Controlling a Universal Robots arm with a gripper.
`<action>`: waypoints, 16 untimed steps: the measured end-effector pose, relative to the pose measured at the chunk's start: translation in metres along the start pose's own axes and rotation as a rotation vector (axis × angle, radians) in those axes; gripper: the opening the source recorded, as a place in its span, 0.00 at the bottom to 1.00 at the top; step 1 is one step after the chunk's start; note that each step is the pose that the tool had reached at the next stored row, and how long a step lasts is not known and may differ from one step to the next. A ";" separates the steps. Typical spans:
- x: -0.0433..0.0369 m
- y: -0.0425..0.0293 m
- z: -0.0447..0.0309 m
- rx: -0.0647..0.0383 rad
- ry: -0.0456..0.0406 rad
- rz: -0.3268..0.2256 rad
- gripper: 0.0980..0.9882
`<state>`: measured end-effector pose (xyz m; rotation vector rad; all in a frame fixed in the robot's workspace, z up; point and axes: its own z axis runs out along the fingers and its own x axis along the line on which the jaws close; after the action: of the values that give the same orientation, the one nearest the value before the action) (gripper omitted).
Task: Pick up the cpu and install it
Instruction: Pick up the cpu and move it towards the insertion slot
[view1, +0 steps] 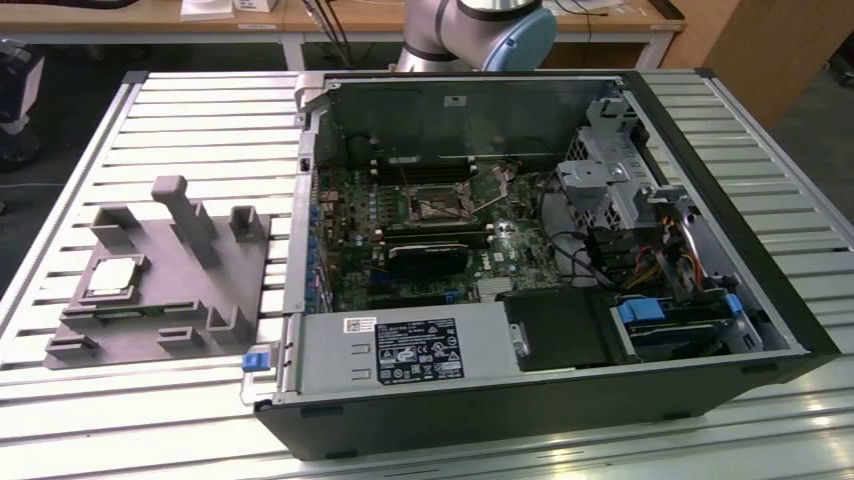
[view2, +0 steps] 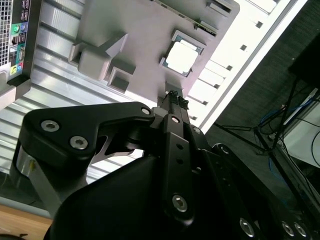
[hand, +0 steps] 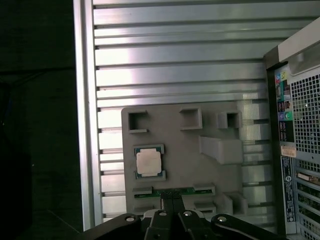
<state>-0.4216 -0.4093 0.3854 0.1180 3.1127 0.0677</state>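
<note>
Gripper (hand: 172, 196) hangs over the holder (hand: 175, 145) w/ fingers pressed together, nothing between them; the same closed tips show in the second wrist view (view2: 176, 96). It touches nothing.

Cpu (hand: 149, 162) sits flat in its square pocket on the holder, silver top up, below the gripper and just ahead of the tips. It lies a bit off to the side away from the case (hand: 300, 125), apart from the fingers. In the second wrist view the cpu (view2: 181, 56) lies close beyond the tips, no contact.

Holder is flat on the slatted table (hand: 175, 60), w/ the case's rear panel on the gripper's other side from the cpu.

Exterior view: cpu (view1: 110, 278) is in the holder (view1: 174, 310) on the table (view1: 200, 120), beside the open case (view1: 534, 400). The socket (view1: 438, 208) on the board inside is well apart from the holder, so the cpu isn't picked up or installed yet. Arm's base (view1: 481, 30) stands behind the case.
</note>
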 end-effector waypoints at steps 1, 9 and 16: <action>0.0000 0.0000 0.0004 0.000 0.0000 0.000 0.01; 0.0002 -0.0003 0.0060 0.000 0.0000 0.000 0.01; 0.0003 -0.0005 0.0108 0.000 0.0001 0.000 0.01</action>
<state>-0.4216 -0.4093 0.3746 0.1180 3.1127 0.0676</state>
